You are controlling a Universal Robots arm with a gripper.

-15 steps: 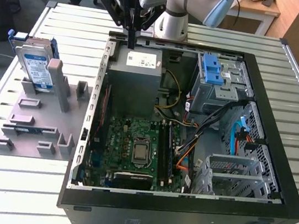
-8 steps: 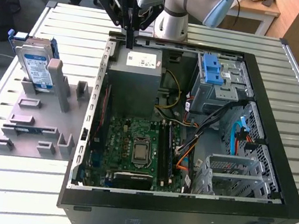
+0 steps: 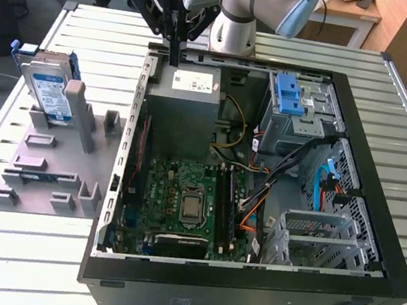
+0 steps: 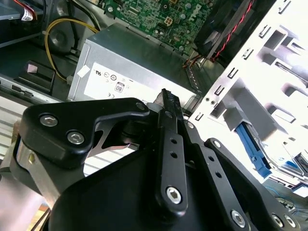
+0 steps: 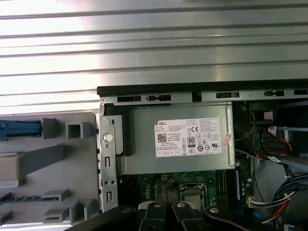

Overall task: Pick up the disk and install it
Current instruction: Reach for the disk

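The disk [image 3: 50, 90] is a silver drive with a white-and-blue label and a blue carrier frame. It stands on edge in the grey holder [image 3: 49, 169] at the exterior view's left, outside the computer case. Its blue frame edge also appears in the first wrist view [image 5: 19, 129] and the second wrist view [image 4: 253, 149]. My gripper [image 3: 175, 56] hangs over the far rim of the open case, above the grey power-supply box [image 3: 183, 112], well to the right of the disk. Its fingers [image 4: 167, 98] are pressed together with nothing between them.
The open black computer case [image 3: 381, 185] lies on a slatted metal table [image 3: 6, 261]. Inside are a green motherboard [image 3: 181, 202], a blue latch piece [image 3: 290, 96], bundled cables [image 3: 292, 172] and a metal drive cage [image 3: 317, 237]. The holder has several upright pegs.
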